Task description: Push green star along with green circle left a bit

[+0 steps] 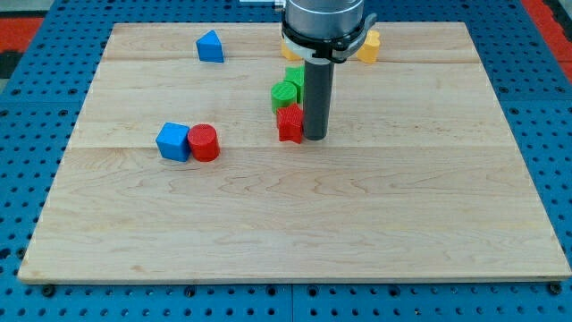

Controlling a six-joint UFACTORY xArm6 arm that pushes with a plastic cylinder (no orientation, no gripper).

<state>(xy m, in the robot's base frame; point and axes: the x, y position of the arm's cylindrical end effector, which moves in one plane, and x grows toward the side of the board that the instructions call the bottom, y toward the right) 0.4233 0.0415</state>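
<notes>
Green star (pixel 295 79) and green circle (pixel 284 95) sit touching near board centre-top, my tip (pixel 315 137), a bare rod gripping nothing, just right of the red star (pixel 290 123) below them, risking shoving that instead.

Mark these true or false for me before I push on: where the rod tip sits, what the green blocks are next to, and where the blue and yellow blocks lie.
1. My tip is at the right side of the red star-like block. True.
2. The green star and the green circle are far apart. False: they sit together, just above the red block.
3. A blue cube and a red cylinder sit side by side at the view's left. True.
4. The blue triangular block lies near the view's bottom. False: it is near the top edge of the board.
5. The yellow blocks are partly hidden behind the arm. True.
</notes>
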